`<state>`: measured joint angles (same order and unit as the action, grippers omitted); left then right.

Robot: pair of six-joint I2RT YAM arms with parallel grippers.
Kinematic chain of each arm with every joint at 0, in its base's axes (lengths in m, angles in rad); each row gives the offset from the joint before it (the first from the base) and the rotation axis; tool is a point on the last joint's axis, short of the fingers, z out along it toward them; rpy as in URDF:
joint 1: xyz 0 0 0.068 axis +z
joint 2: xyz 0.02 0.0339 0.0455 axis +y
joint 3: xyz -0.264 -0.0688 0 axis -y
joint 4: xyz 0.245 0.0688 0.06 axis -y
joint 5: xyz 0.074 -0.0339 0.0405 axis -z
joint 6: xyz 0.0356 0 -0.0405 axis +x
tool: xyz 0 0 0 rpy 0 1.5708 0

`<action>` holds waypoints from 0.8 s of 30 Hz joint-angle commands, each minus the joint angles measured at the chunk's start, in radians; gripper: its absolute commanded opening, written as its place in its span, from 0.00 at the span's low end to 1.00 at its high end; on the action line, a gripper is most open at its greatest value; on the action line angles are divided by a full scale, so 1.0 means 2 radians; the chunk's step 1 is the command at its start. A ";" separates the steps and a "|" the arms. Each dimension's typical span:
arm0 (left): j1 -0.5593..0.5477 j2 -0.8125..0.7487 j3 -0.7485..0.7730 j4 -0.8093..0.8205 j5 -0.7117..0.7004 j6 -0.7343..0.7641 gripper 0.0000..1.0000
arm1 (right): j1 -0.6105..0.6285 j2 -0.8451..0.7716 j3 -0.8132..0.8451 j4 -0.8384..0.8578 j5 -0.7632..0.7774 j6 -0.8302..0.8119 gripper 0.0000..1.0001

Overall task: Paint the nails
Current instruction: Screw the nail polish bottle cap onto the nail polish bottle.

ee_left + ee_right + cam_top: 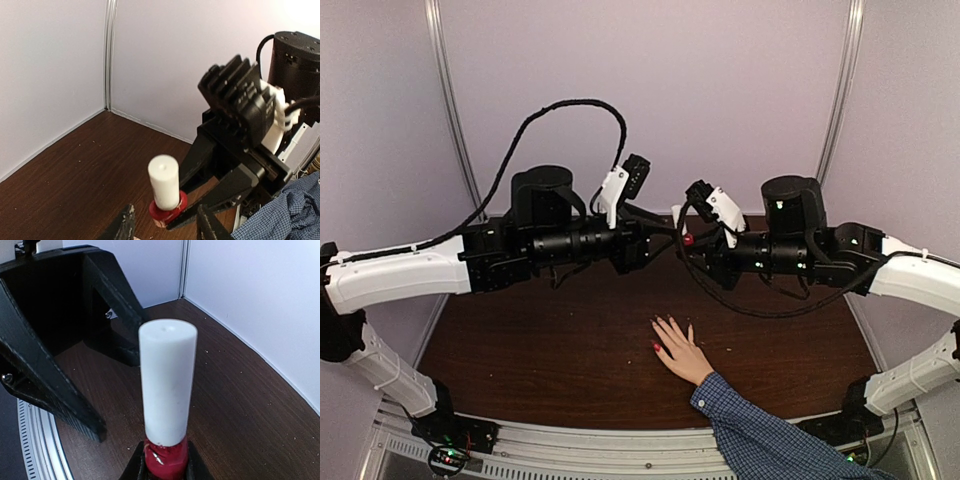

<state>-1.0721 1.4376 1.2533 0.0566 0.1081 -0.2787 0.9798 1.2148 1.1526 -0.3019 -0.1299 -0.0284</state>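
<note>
While both arms stretch out nearly level from the sides, elbows low and wrists meeting in mid-air over the far middle of the table (540,350), the grippers face each other tip to tip. Right gripper (167,466) is clamped on a small red bottle (167,457), held upright with its white cap (167,385) on top. Left gripper (166,225) is spread, its black fingers (126,227) either side of the cap line; I see no contact with cap or bottle. Person's hand (678,350) lies flat, palm down on the wood near the front edge, fingers pointing away from the bases, blue checked sleeve (770,440) trailing off to the near right. Nails (657,347) are on that hand, well below and apart from both grippers; one on the left side shows red, the others are too small to tell.
</note>
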 commanded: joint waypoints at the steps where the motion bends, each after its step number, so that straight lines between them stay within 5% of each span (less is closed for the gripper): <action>1: 0.001 0.013 0.029 0.050 -0.016 -0.014 0.43 | 0.012 0.006 0.019 -0.003 0.028 0.002 0.00; 15: 0.001 0.028 0.041 0.045 -0.001 -0.021 0.14 | 0.017 -0.002 0.028 -0.010 0.017 -0.004 0.00; 24: 0.001 0.012 0.025 0.053 0.096 -0.013 0.00 | 0.005 -0.012 0.030 0.001 -0.108 -0.026 0.00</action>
<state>-1.0725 1.4845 1.3136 0.1127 0.1654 -0.3157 0.9955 1.2243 1.1740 -0.3416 -0.1860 -0.0532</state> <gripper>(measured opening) 0.160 0.190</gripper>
